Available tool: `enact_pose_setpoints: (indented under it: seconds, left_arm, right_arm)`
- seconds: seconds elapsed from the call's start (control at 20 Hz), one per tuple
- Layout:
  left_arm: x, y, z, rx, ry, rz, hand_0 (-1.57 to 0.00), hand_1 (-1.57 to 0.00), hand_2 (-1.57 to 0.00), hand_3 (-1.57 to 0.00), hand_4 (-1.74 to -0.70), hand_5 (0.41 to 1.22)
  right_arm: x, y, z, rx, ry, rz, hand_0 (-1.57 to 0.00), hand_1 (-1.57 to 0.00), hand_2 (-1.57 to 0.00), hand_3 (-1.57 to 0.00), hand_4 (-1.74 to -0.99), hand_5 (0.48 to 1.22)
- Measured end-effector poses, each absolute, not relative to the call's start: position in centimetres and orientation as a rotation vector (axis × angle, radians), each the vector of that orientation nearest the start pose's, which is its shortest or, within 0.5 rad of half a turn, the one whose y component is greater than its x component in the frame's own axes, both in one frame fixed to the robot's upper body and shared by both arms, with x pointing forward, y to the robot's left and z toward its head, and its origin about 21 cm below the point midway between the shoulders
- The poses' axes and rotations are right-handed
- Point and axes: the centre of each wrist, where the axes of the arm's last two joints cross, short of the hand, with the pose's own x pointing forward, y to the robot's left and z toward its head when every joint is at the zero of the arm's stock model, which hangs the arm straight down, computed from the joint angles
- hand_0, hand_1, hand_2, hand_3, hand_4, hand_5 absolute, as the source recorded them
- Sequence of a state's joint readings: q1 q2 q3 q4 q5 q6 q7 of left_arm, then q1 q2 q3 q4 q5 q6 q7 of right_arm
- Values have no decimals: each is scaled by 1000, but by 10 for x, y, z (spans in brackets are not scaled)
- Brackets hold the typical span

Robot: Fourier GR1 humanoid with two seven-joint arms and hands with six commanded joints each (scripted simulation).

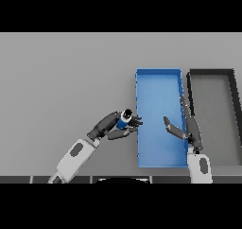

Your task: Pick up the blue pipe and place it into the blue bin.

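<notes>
The blue pipe (125, 119), a short blue cylinder with a dark end cap, is held in my left hand (113, 125), whose fingers and thumb curl round it. It hangs just left of the blue bin's left wall, over the table. The blue bin (159, 76) is a long rectangular tray with nothing inside it, lying right of centre. My right hand (188, 127) stands over the bin's right side with straight fingers, holding nothing.
A dark grey bin (211, 72) of the same shape lies directly right of the blue bin, almost touching it. The grey table (61, 81) stretches out to the left and behind.
</notes>
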State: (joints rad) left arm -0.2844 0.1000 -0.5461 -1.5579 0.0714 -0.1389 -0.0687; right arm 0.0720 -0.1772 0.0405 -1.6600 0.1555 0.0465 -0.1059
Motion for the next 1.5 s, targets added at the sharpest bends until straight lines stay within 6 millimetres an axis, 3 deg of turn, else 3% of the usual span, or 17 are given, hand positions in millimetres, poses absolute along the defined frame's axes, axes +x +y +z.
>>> enact_pose_setpoints:
  seconds: [0.4,0.55,0.75,1.0,1.25,1.5]
  left_arm:
    - [263,98,48,-573,-1723,-741,-1571,-1571,-1571,-1571,-1467,1221]
    - [263,95,45,-574,-1714,-742,-1571,-1571,-1571,-1571,-1467,1221]
    - [263,95,47,-581,-1714,-747,-1571,-1571,-1571,-1571,-1467,1221]
    - [262,94,47,-571,-1719,-762,-1571,-1571,-1571,-1571,-1467,1221]
    - [270,94,50,-563,-1720,-759,-1571,-1571,-1571,-1571,-1467,1221]
    - [268,94,49,-606,-1740,-765,-1571,-1571,-1571,-1571,-1465,1221]
  right_arm:
    - [227,-265,19,-161,-1722,321,1,-2,-41,1,-1195,648]
    - [234,-267,40,153,-1776,276,1,-25,-106,-1,-1209,609]
    - [251,-269,89,400,-1765,446,1,-14,-111,0,-1237,577]
    - [264,-246,142,506,-1760,708,1,-4,-81,1,-1281,558]
    - [272,-210,164,587,-1767,901,1,-1,-42,1,-1300,560]
    - [279,-180,176,680,-1731,1016,1,-2,-52,1,-1242,551]
